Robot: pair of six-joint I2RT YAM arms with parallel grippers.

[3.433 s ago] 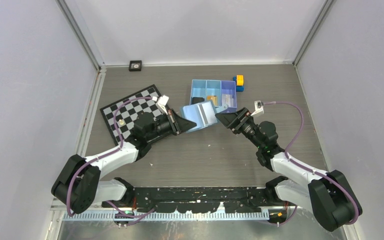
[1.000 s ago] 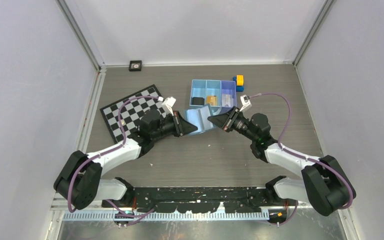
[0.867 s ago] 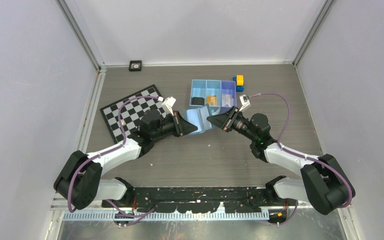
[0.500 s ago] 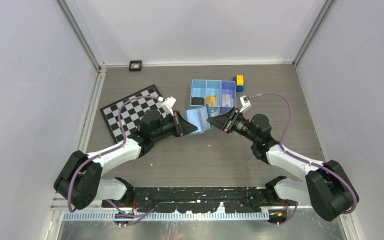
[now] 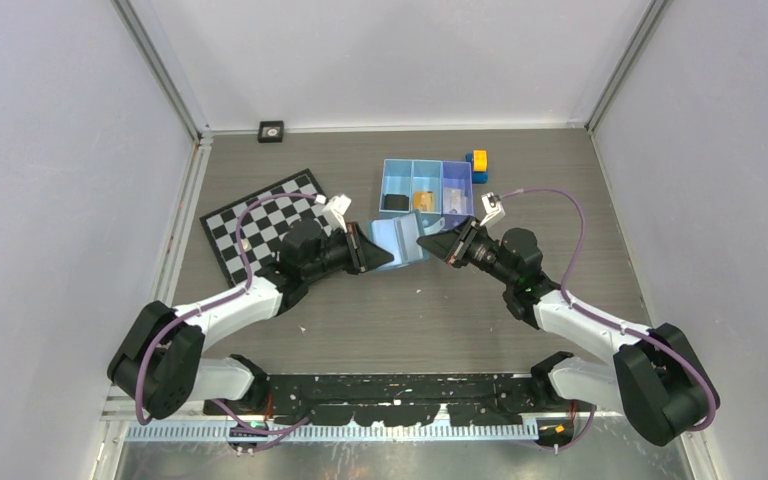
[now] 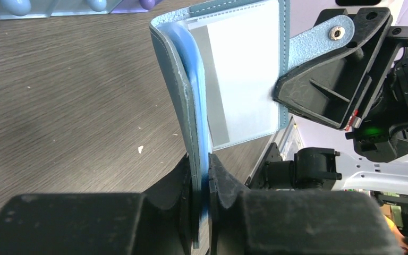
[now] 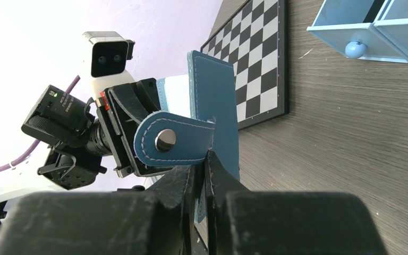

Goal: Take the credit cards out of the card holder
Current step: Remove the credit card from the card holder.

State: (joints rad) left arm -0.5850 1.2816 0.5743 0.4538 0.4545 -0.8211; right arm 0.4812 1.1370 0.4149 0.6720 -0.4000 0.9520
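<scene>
Card holder (image 5: pixel 401 240) hangs open above the table's (image 5: pixel 410 320) centre, left gripper (image 6: pixel 202 166) and right gripper (image 7: pixel 204 162) each clenched on a flap; hold left firm, let right shift onto the pale credit card (image 6: pixel 244 69).

Grey wood-grain desk (image 5: pixel 440 320). Pale lilac walls (image 5: pixel 50 200) enclosed it; back wall (image 5: pixel 400 60) stood well beyond the left hand (image 5: pixel 388 261). Light was even, soft.
</scene>
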